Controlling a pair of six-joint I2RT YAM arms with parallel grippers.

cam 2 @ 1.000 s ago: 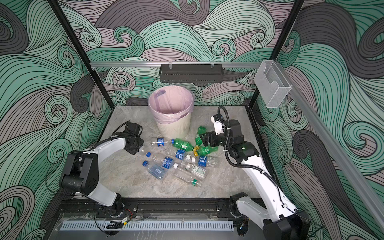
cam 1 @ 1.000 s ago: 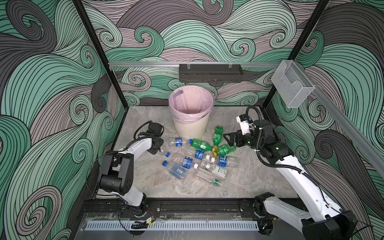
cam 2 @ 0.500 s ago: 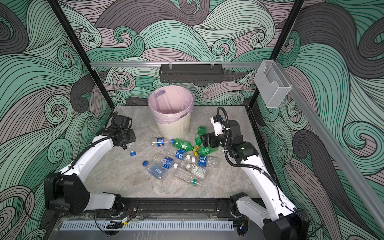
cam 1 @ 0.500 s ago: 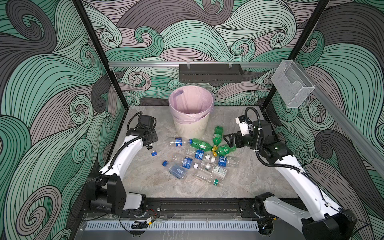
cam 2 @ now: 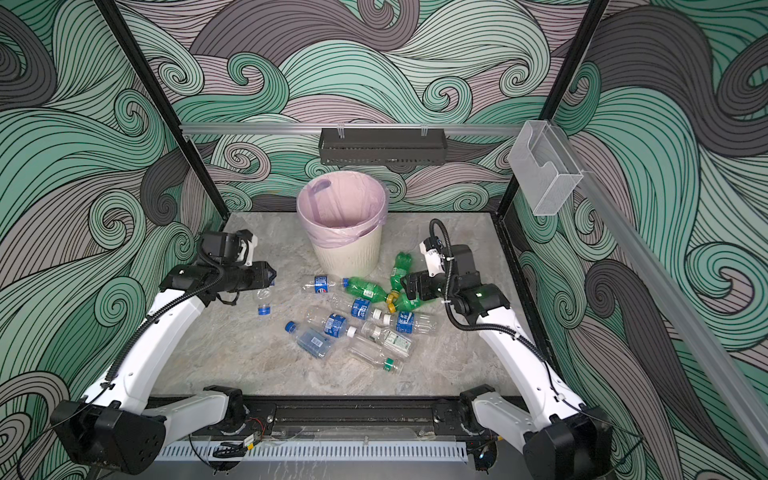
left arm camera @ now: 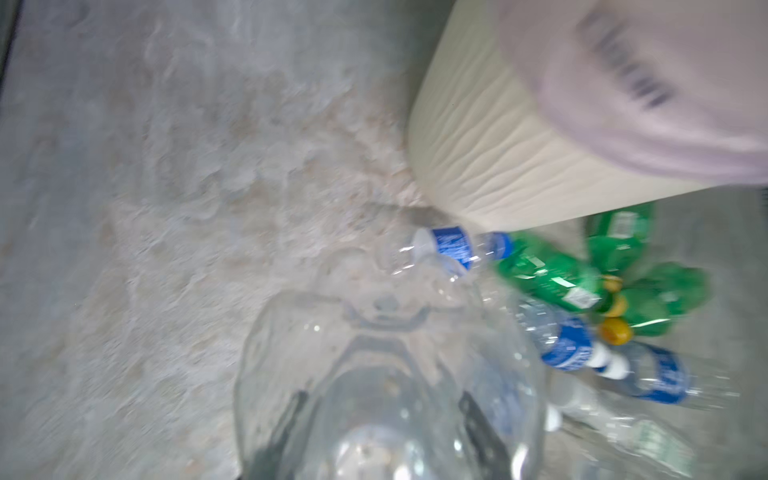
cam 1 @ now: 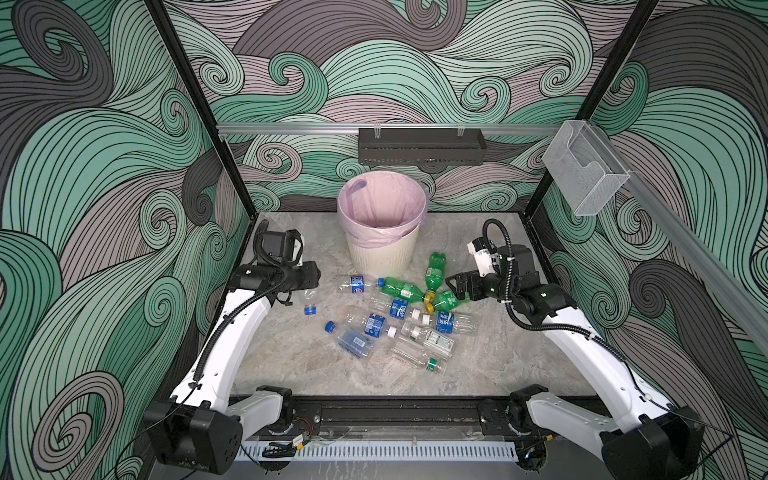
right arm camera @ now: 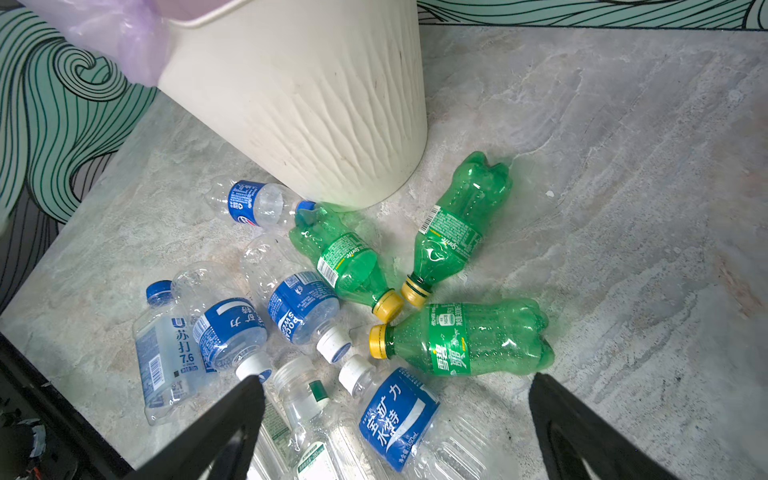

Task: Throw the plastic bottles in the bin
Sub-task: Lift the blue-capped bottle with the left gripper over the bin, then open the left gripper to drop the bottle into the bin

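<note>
We have the left gripper (cam 1: 312,286) clamped on a clear bottle (cam 1: 309,299). It hangs with its blue cap lowest, well above the table (cam 1: 291,365), left of the bin (cam 1: 382,259) and apart from it. In the left wrist view this bottle (left arm camera: 386,386) fills the lower middle, blurred, with a dark finger (left arm camera: 282,436) on each side.

The right gripper (cam 1: 454,286) has its jaws spread wide and holds nothing. It hovers over the rightmost of three green bottles (cam 1: 451,300), whose yellow caps nearly meet. In the right wrist view its two fingers (right arm camera: 232,424) frame that green bottle (right arm camera: 465,336) and a blue-labelled clear one.

The bin stands upright at the back middle of the table, with a pink liner (cam 1: 380,232) folded over its rim. In both top views we see only liner inside it. Seven clear bottles (cam 1: 374,325) lie on their sides in front of it, beside the green ones. One with a blue label (cam 1: 357,284) lies at the bin's foot.

On the back wall hangs a black tray (cam 1: 422,145); we cannot see into it. A clear box (cam 1: 582,174) hangs on the right rail.
</note>
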